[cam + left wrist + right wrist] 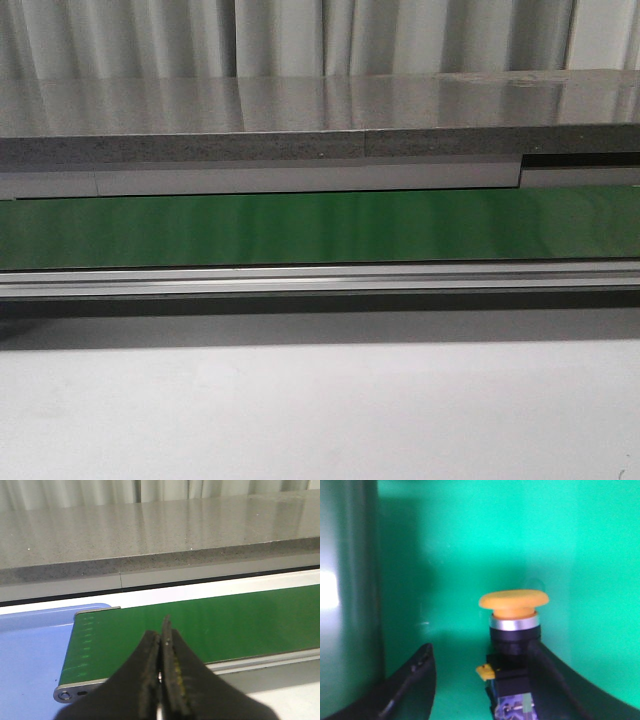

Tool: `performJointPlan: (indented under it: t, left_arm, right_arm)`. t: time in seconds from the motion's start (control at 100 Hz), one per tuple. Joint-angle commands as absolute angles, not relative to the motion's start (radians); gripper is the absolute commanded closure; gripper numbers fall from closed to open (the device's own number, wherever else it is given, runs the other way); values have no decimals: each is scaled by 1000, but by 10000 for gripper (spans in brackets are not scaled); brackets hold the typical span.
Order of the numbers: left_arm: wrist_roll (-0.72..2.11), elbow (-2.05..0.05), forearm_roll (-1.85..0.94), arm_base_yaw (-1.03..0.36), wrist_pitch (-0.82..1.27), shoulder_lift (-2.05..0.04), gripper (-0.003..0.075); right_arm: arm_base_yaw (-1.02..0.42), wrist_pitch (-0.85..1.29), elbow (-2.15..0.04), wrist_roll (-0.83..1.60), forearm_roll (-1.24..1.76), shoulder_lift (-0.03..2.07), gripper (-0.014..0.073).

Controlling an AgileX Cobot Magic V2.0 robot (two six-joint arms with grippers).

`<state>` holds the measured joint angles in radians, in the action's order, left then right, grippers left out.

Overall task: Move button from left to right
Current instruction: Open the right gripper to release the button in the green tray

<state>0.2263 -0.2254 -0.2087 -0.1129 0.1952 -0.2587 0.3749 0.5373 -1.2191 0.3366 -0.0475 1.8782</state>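
Note:
The button (514, 605) shows only in the right wrist view: a yellow-orange mushroom cap, a silver ring and a black body with a small yellow tab. It lies on the green belt (470, 540). My right gripper (480, 646) is part open above it. One finger (550, 675) shows in front of the button's body and the other finger (415, 680) stands well apart from it. My left gripper (161, 630) is shut and empty above the left end of the green belt (240, 620). Neither gripper nor the button shows in the front view.
The green conveyor belt (300, 225) runs across, with an aluminium rail (300, 280) along its near edge. A grey stone counter (300, 110) stands behind it and a white table (300, 410) lies in front. A blue surface (30, 650) adjoins the belt's left end.

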Motion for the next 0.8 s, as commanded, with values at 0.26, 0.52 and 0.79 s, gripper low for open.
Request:
performJointPlan:
  t: [0.26,0.52,0.79]
  left_arm:
    - [227,-255,-220,-120,112,-272,741]
    - [227,-255,-220,-120,112,-272,741]
    - [227,-255,-220,-120,112,-272,741]
  right_arm:
    - [368,452,-1251,339,117,1668,170]
    - [273,419,-1251,339,195,1523,170]
    - [121,394,-1195,339,225,1379,170]
